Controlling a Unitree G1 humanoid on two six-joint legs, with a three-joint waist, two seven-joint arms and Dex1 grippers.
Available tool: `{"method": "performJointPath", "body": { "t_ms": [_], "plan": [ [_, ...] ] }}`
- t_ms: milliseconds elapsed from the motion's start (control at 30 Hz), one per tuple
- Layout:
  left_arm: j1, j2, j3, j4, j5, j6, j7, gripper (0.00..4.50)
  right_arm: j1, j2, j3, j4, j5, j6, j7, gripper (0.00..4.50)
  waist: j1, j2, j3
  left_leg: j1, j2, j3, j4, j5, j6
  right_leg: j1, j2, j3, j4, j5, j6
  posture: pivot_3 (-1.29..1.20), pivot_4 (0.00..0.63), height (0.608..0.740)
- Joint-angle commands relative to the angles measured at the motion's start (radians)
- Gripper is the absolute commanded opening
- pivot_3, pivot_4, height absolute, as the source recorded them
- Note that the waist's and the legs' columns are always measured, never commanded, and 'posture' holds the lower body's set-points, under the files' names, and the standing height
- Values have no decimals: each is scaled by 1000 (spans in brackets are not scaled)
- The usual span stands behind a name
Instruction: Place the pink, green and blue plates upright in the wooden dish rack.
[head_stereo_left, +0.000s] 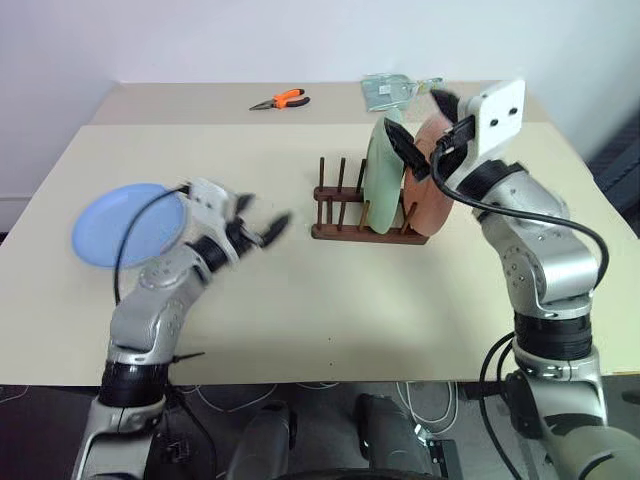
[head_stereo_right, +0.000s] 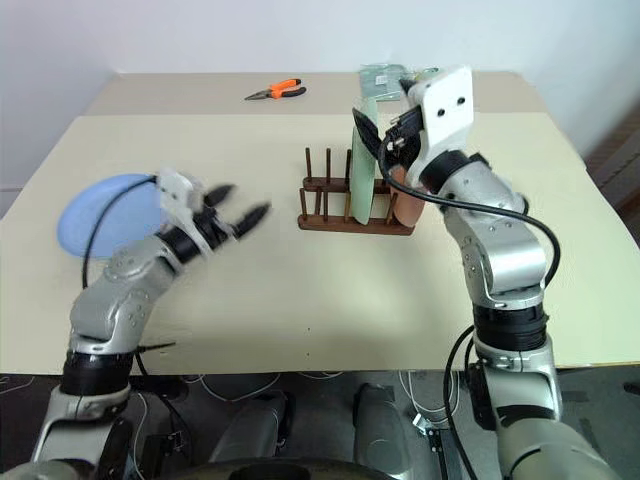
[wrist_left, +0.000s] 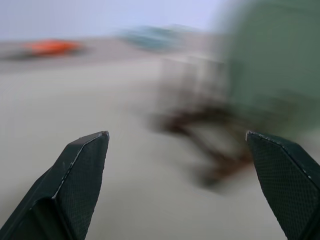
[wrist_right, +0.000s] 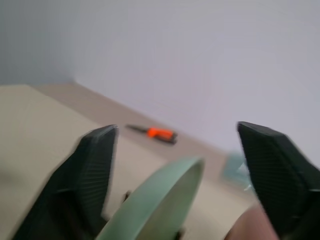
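The blue plate, flat near the table's left edge, looks light, stiff and slippery, best pinched at its rim by the open, empty left gripper; the right gripper is open too.

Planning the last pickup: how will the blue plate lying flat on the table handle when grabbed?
The blue plate looks thin and rigid, probably light plastic. Lying flat on the smooth table, it may slide when nudged, and its low rim gives little to pinch. It shouldn't roll.

My arms are silver-grey jointed segments with black collar rings. A black cable loops outside each forearm. My right gripper carries a white plate with two dark holes. My fingers are black, wedge-shaped, with textured inner pads.
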Motion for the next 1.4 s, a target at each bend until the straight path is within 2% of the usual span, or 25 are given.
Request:
{"method": "performJointPath", "body": {
  "t_ms": [33,133,267,500,600,700,833,867,967,1133,1400],
  "plan": [
    [-56,10,194,86,107,-15,304,4500,-38,-13,115,-51,-86,-112,83,4471,-3,0,0,1,0,0,-1,0,0,0,0,0,0,-1,1,0,150,740],
    [-58,34,302,123,166,25,460,4500,-35,-7,220,-42,-164,-188,137,4471,0,0,0,0,0,0,-1,0,0,0,0,0,0,0,0,0,150,740],
    [-30,22,405,75,114,123,508,4500,-17,59,323,-17,-194,-256,186,4471,7,-3,-1,-1,-1,0,0,0,0,0,-1,0,0,0,0,0,150,740],
    [-35,-127,628,10,-139,367,576,4500,43,128,360,-19,-219,-297,206,4471,22,-7,-2,0,-2,-3,2,0,-1,2,-2,-2,0,0,0,0,150,740],
    [-69,-168,698,39,-225,379,605,3693,67,129,360,-21,-237,-304,209,4500,23,-7,-2,0,-1,-3,1,1,-2,1,-1,-2,1,0,0,0,150,740],
    [-90,-164,698,76,-256,366,592,2192,82,124,356,-18,-259,-308,212,4500,22,-7,-2,0,-1,-3,1,1,-2,2,-1,-2,1,0,0,0,150,740],
    [-121,-143,653,117,-291,321,510,330,90,122,341,-18,-249,-263,230,4500,24,-7,-2,0,-1,-3,1,1,-3,2,-1,-2,1,0,0,0,150,740],
    [-122,-135,623,109,-291,309,471,133,88,124,337,-18,-249,-256,231,4500,25,-7,-2,0,-1,-3,1,1,-3,2,-1,-2,1,0,0,0,150,740],
    [-105,-92,427,-16,-241,227,284,133,65,121,345,-7,-302,-282,214,4500,26,-9,-1,-1,-1,-3,1,1,-3,1,-1,-2,1,0,0,0,150,740],
    [-142,-52,227,-187,-265,216,139,133,-3,120,421,80,-463,-412,197,4500,18,-9,-1,0,-1,-2,0,1,-3,1,-1,-2,1,0,-1,0,150,740],
    [-242,-58,155,-294,-375,316,160,133,-140,179,455,342,-653,-496,90,4500,-3,-8,-1,0,-1,-2,-1,1,-3,0,0,-1,1,1,-1,0,150,740]
  ]
}}
